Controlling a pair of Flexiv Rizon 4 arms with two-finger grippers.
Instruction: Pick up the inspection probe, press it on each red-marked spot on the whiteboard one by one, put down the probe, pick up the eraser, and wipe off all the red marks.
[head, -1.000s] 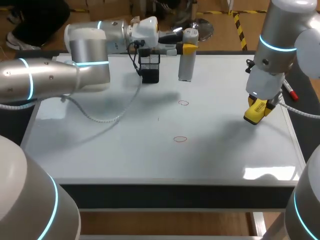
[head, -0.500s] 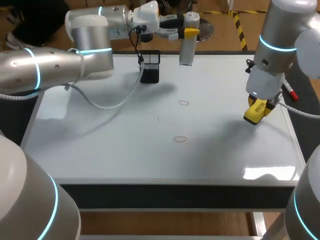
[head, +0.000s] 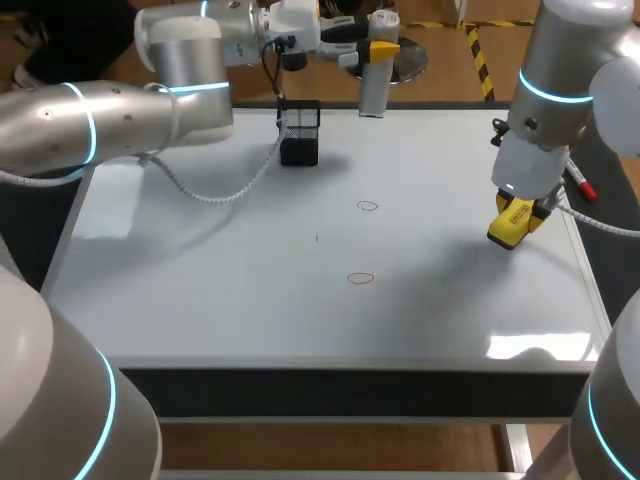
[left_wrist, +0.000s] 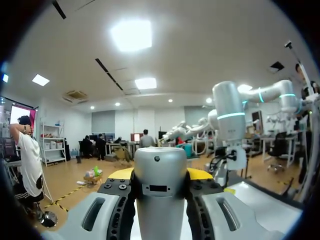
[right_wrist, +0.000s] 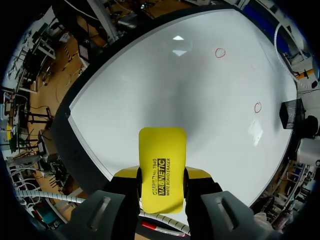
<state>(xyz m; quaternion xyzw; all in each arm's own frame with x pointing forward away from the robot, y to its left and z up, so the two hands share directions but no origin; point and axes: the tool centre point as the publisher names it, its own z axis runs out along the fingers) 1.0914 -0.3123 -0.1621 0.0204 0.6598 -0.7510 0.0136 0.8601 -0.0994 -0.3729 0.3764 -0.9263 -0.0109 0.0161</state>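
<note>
My left claw (left_wrist: 161, 174) grips the slippery-looking grey metal tube probe (head: 372, 88) near its top; my right claw (right_wrist: 161, 173) pinches the light-looking yellow eraser block (right_wrist: 162, 149).

The white rectangular whiteboard (head: 250, 300) has a smooth, glossy face; ceiling lights reflect on it as bright patches. The grey cylindrical probe (left_wrist: 161, 190) has a smooth, satin surface; whether it is plastic or painted metal cannot be told. The yellow rectangular eraser (right_wrist: 162, 170) has a hard, smooth plastic shell with a slight gloss. The black mesh holder (head: 299, 140) is matt wire mesh. The left arm (head: 110, 125) and right arm (head: 560, 60) carry silver shells with a brushed-metal, semi-gloss finish.
</note>
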